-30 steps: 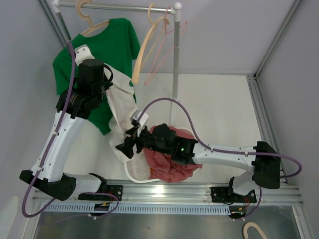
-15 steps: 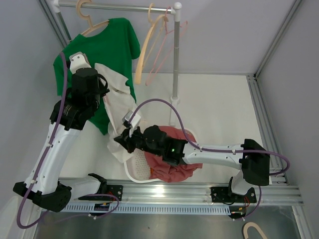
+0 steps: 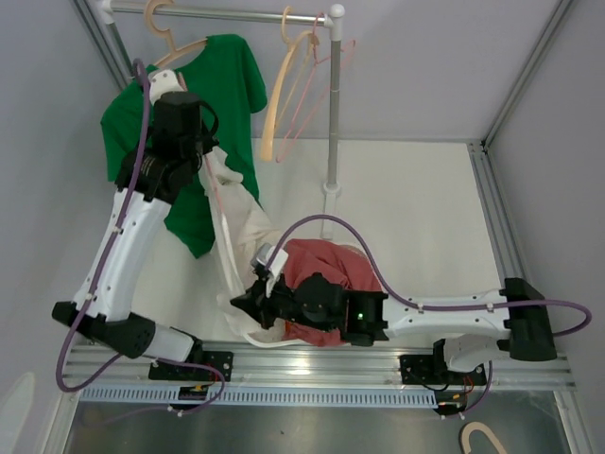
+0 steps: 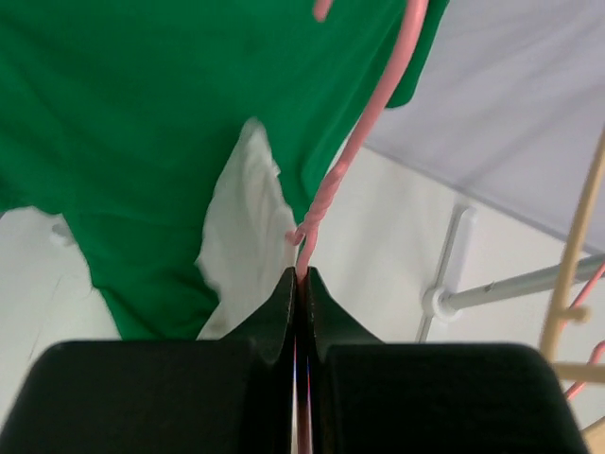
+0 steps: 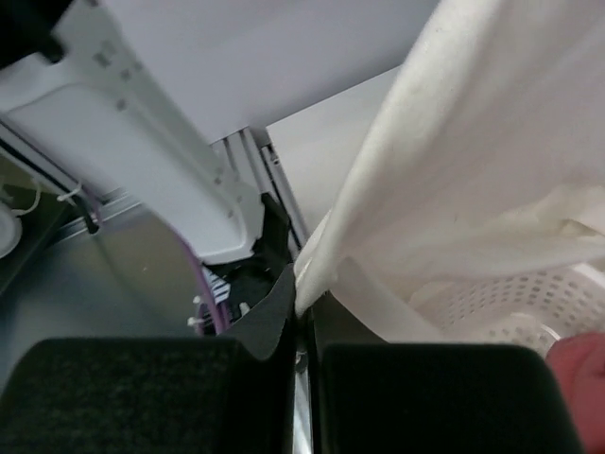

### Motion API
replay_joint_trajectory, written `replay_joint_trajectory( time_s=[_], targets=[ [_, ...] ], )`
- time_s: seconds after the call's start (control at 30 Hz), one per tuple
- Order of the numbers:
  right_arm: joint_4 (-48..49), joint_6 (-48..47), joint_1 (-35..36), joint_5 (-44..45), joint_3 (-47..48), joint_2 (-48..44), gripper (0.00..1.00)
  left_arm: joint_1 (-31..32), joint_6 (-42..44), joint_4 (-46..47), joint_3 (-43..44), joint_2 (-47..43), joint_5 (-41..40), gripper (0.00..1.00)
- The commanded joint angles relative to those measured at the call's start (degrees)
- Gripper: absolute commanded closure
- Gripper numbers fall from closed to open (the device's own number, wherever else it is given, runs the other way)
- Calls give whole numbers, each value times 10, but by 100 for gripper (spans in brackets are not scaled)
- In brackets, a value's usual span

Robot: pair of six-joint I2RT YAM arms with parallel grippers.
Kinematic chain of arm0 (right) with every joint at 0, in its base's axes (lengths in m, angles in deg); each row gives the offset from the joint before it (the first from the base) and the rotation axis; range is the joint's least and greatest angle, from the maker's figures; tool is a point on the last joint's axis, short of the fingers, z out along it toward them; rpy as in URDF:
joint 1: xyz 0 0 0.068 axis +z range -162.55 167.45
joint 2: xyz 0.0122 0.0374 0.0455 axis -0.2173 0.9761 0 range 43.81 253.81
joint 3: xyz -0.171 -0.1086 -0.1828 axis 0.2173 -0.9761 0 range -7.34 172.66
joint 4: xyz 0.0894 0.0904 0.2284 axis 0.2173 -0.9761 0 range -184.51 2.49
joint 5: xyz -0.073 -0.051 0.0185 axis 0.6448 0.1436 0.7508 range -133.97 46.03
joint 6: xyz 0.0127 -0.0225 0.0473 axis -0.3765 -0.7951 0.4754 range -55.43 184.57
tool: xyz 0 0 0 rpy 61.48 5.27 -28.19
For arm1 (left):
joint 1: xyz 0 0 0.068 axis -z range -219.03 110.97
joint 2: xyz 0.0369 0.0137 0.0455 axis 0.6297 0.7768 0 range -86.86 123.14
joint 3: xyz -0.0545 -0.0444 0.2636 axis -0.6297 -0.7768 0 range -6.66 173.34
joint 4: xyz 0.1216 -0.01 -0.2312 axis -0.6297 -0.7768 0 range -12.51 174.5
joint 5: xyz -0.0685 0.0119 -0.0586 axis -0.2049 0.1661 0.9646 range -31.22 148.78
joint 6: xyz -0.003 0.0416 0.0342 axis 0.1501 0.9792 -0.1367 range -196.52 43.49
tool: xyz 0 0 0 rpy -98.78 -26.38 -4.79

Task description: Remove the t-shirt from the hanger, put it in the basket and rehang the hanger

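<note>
From above, the open table (image 3: 416,208) is all on the right half, while the left side is crowded: the rail (image 3: 236,13) and its post (image 3: 333,113) run along the back, a green t-shirt (image 3: 222,85) hangs at the back left, and a white basket (image 3: 274,342) holding a red cloth (image 3: 321,260) sits at the near edge. The left gripper (image 3: 203,151) is up beside the green t-shirt and the right gripper (image 3: 244,305) is low, just beside the basket's left rim. The cream t-shirt (image 3: 236,227) is stretched between them, its long axis running from back-left down to the near middle. You can't really read the jaws from up there. In the left wrist view there's free space to the right over the table, with green fabric filling the left. The left gripper (image 4: 299,276) is pinched fully closed on the thin wire of the pink hanger (image 4: 364,123), which curves up and right. A flap of the cream t-shirt (image 4: 241,236) hangs just left of it. In the right wrist view, the right gripper (image 5: 301,301) is clamped tight on an edge of the cream t-shirt (image 5: 454,170), which rises steeply up and right, with the basket (image 5: 482,303) right beneath it.
</note>
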Motion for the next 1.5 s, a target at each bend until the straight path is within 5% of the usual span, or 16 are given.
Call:
replay_joint_trajectory(
  time_s=[0.0, 0.27, 0.57, 0.77, 1.03, 1.2, 1.47],
  targets=[
    [-28, 42, 39, 35, -28, -57, 100, -8, 4, 32, 100, 44, -1, 99],
    [-85, 83, 49, 89, -100, -118, 100, -21, 13, -60, 310, 167, 42, 99],
    [-109, 17, -80, 5, 35, -42, 100, -4, -1, -69, 125, 7, 219, 99],
    [-133, -31, -182, -74, 187, 67, 100, -1, 33, -168, 97, -117, 268, 99],
    [-165, -30, -231, -134, 320, 173, 100, -2, 52, -255, 90, -219, 229, 99],
    [-211, -45, -231, -140, 420, 178, 100, -6, 59, -225, 29, -236, 156, 99],
    [-230, -89, -229, -134, 605, 129, 100, -23, 53, -149, -55, -238, 154, 99]
  ],
)
